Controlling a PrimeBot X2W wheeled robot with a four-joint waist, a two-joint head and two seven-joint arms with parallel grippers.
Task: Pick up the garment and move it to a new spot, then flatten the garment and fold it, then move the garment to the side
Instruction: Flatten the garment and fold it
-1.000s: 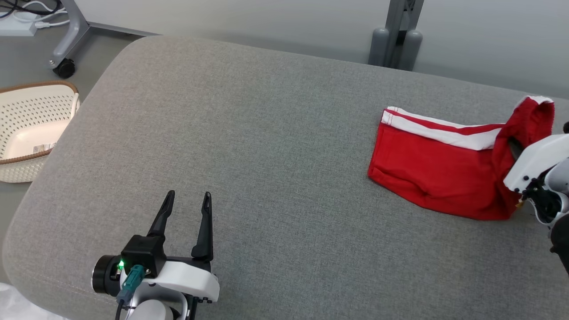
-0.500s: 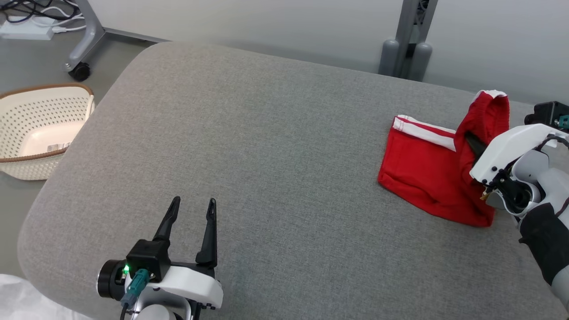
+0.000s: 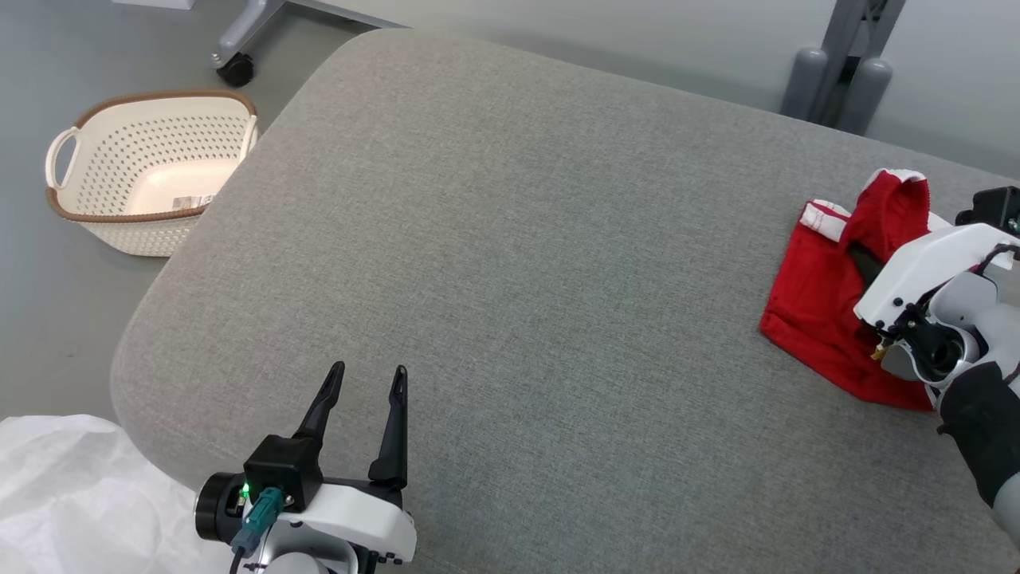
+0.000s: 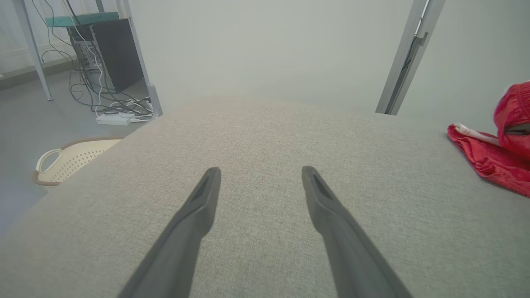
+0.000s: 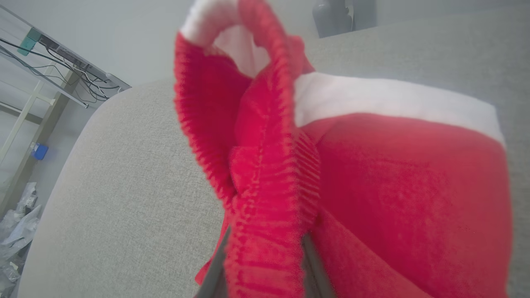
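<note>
Garment [image 3: 813,335], red knit cloth with white band, bunched at far right of grey fabric cushion [image 3: 510,239]. Ribbed edge pinched tight in right gripper [image 3: 863,261], rest trailing left along cushion. Left gripper [image 3: 368,381] spread wide, empty, well apart, so right arm way nearer.

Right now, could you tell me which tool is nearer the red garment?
Right. The right tool grips the red garment; the left tool hangs open, well apart from it.

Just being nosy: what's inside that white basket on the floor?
The basket looks nearly empty: a small label-like scrap lies on its bottom. One corner is hidden behind the grey cushion.
</note>
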